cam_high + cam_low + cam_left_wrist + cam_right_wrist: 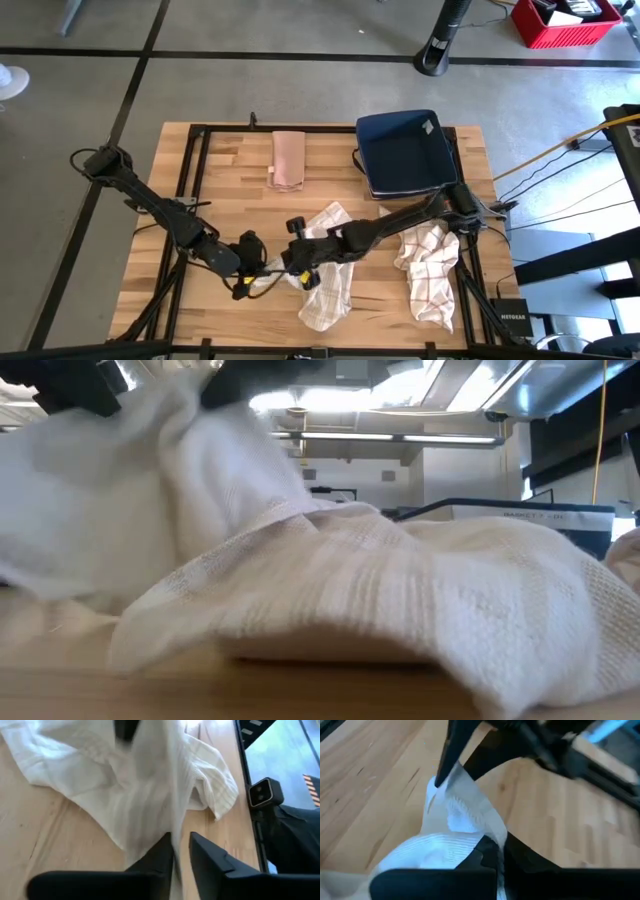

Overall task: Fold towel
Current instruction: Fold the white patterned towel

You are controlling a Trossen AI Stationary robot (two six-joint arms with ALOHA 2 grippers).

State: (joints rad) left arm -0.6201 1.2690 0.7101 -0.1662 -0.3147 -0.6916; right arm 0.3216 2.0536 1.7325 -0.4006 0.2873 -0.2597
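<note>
Towel (380, 590) fills the low view; wrist views show right fingers (492, 857) pinching it, left fingers (200, 850) slightly parted.

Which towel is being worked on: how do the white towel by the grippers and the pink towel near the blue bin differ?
The white towel lies crumpled and spread; the pink towel is a neat folded strip. The white towel lies at the table's front between the left gripper and right gripper; the pink towel lies apart, untouched. Both rest on the wooden table.

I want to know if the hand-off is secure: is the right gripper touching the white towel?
Touching. In the right wrist view, the right gripper has its fingers pinched shut on a fold of the white towel.
</note>
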